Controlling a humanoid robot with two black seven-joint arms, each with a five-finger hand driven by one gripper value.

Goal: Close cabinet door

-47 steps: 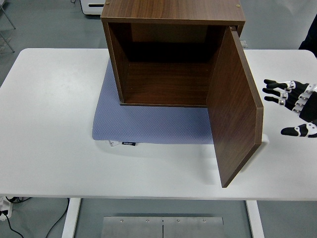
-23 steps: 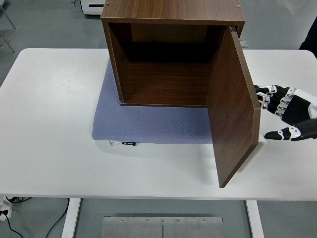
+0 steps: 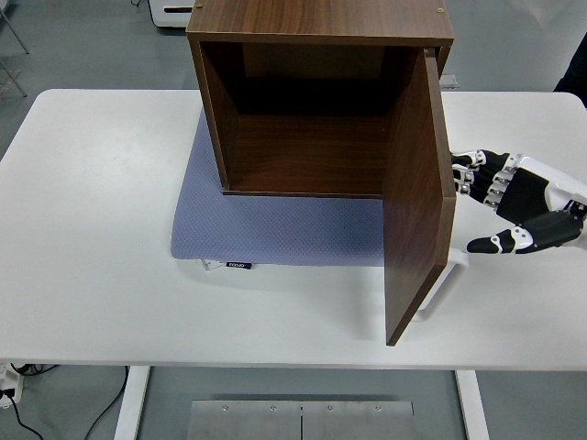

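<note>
Left arm absent from the head view. White surface (image 3: 92, 211) carrying a blue-grey mat (image 3: 275, 229) left of centre, with a small dark label at the mat's near edge; no shift noted in either against the earlier pictures. Wooden cabinet (image 3: 321, 27) seated on the mat's far portion, open front toward the camera, interior empty, position unchanged. Cabinet door (image 3: 417, 202) hinged on the cabinet's right side, standing out toward the near edge of the surface; compared with a second ago, free edge swung noticeably leftward, so less of the inner panel shows and the lower corner sits further in from the right. Door nonetheless far from shut: opening fully exposed. Right hand (image 3: 509, 197) entering from the right edge, advanced leftward from a position well apart from the door to one pressed against its outer face. Fingers (image 3: 477, 170) extended and relaxed, spread flat rather than curled, gripping nothing; tips hidden behind the door's edge, so exact contact points not verifiable. Thumb held lower, near the door's outer side. Assessment: closing push under way, at an early stage, contact apparently established and door responding. Remaining requirement, as judged: sweep of the open palm leftward and then away from the camera along the door's arc until the panel meets the cabinet front. Risk noted: cabinet sliding on the mat under sideways pressure.
</note>
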